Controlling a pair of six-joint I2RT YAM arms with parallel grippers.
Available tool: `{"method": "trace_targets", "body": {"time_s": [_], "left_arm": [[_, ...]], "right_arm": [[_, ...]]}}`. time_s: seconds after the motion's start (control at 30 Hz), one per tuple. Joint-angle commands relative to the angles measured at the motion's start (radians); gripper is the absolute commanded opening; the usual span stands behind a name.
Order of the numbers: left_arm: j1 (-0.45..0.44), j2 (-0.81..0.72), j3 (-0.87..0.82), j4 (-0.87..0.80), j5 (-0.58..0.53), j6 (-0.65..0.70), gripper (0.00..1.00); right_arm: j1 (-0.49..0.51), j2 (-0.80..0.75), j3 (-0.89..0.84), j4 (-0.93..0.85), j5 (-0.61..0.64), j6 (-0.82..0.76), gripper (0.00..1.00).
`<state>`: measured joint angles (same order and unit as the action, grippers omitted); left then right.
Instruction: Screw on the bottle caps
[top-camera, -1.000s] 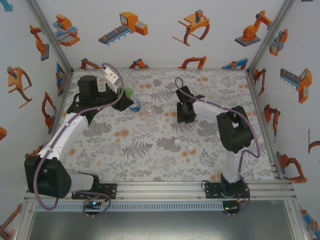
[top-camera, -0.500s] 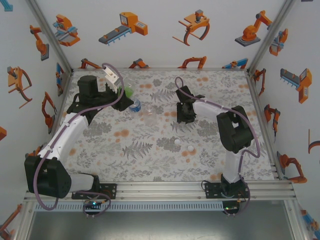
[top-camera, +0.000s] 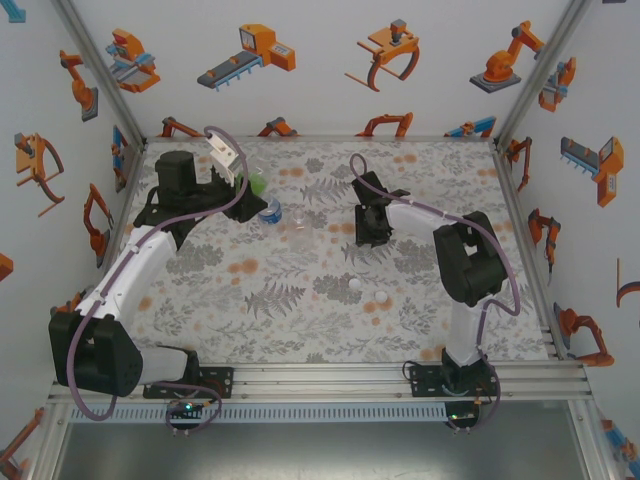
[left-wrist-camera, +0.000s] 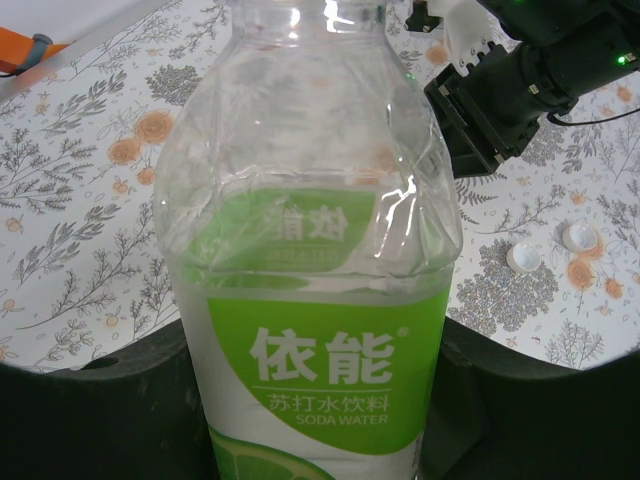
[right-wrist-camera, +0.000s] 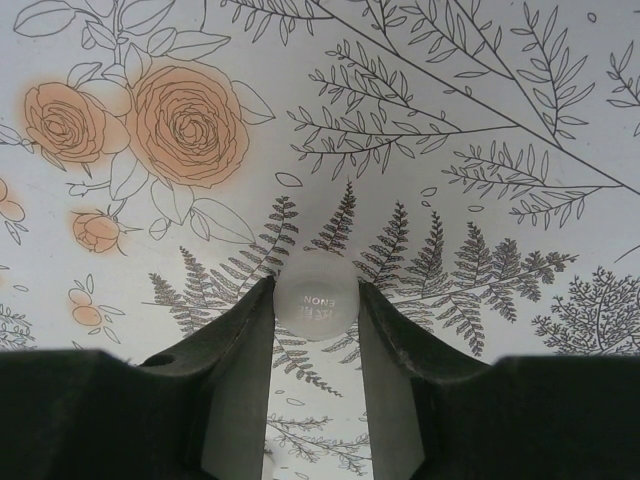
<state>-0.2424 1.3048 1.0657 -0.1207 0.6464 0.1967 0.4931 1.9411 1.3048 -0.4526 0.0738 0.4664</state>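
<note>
Nearest the arm bases, on the right half of the flower-and-fern patterned table (top-camera: 250, 320), two white caps (top-camera: 353, 284) lie close together without touching, just left of the right arm (top-camera: 465, 260); the left wrist view also catches them, side by side on the pattern. Farther in, the right claw (top-camera: 372, 232) points down at the table near its middle. Its wrist view shows a third, pale cap (right-wrist-camera: 314, 303) pinched between the two dark fingertips (right-wrist-camera: 245, 330), one pad against each side, with small lettering on its top face; whether this cap rests on the table or is lifted off it cannot be told. Just left of that claw stands the clear bottle (top-camera: 297, 232), faint against the pattern, and a little farther back and to the left stands the blue-labelled bottle (top-camera: 270, 210), near it. Farthest back, on the left side, the left claw (top-camera: 243, 180) is closed round the green-labelled bottle (left-wrist-camera: 320, 330), its dark fingers (left-wrist-camera: 110, 400) flanking the label on both sides. The bottle is see-through above the label, which reads "SODA WATER" under Chinese characters, and its neck runs off the top edge of the left wrist view
</note>
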Motion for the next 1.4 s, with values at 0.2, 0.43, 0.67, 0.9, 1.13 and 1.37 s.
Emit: {"method": "trace_targets", "body": {"time_s": [0.2, 0.43, 0.67, 0.9, 1.13, 1.37], "left_arm": [[-0.044, -0.016, 0.023, -0.039, -0.009, 0.099, 0.04], [-0.155, 0.036, 0.094, -0.201, -0.014, 0.264, 0.01], [-0.180, 0.055, 0.145, -0.299, 0.096, 0.361, 0.00], [-0.203, 0.021, 0.129, -0.328, 0.205, 0.477, 0.00], [-0.247, 0.006, 0.109, -0.407, 0.192, 0.718, 0.00], [-0.271, 0.011, 0.137, -0.468, 0.197, 0.764, 0.00]], "right_arm": [[-0.006, -0.121, -0.035, -0.005, -0.035, -0.104, 0.30], [-0.005, -0.286, -0.059, 0.035, -0.155, -0.316, 0.27], [-0.005, -0.477, -0.071, 0.081, -0.337, -0.483, 0.26], [-0.005, -0.650, -0.122, 0.231, -0.587, -0.556, 0.23], [-0.005, -0.703, -0.131, 0.362, -0.822, -0.598, 0.22], [0.011, -0.707, -0.133, 0.419, -0.999, -0.640, 0.19]]}}
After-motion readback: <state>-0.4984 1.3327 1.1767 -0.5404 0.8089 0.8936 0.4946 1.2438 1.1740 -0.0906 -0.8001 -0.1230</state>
